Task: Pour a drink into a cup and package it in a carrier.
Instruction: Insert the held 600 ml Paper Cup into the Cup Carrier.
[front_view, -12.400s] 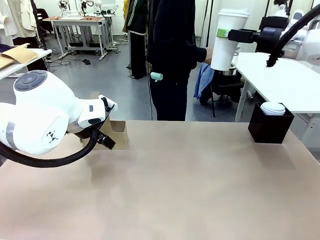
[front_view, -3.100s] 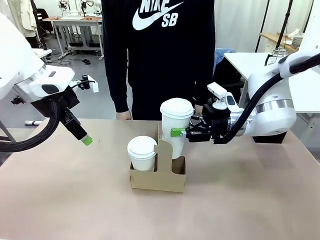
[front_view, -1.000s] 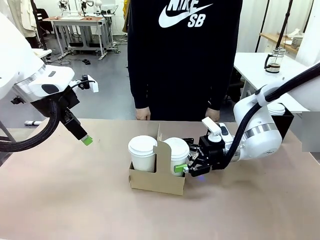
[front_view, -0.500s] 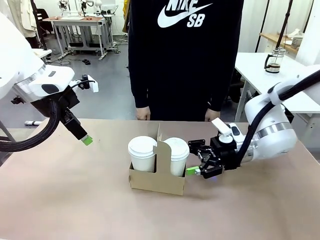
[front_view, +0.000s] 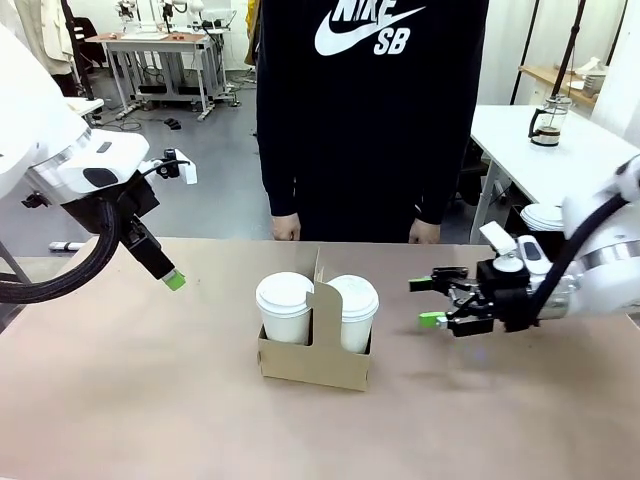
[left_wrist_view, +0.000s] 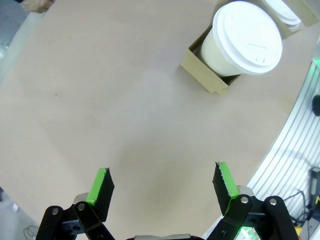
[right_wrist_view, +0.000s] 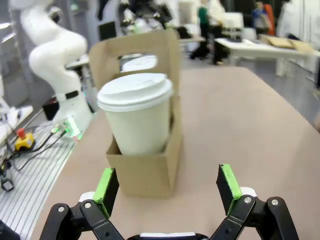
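The brown cardboard carrier (front_view: 315, 358) stands mid-table with two white lidded cups in its slots. The cup (front_view: 352, 308) sits in the right slot, another white cup (front_view: 284, 305) in the left. My right gripper (front_view: 422, 302) hovers open a short way right of the carrier, holding nothing. Its wrist view looks past the right gripper (right_wrist_view: 166, 176) at the cup (right_wrist_view: 136, 117) in the carrier (right_wrist_view: 147, 172). My left gripper (left_wrist_view: 162, 174) hangs open and empty above bare table, left of the carrier (left_wrist_view: 202, 67). The drink's glass vessel (front_view: 546, 122) stands on the white side table.
A person in a black hoodie stands at the far edge, hands (front_view: 285, 228) hanging just behind the carrier. A black box of lids (front_view: 545, 215) sits at the back right, partly behind my right arm. Bare tabletop (front_view: 150, 400) spreads in front.
My right gripper has let go of the cup in the right slot and drawn back to the right, jaws open. The left arm has risen and the carrier has moved from the left to mid-table.
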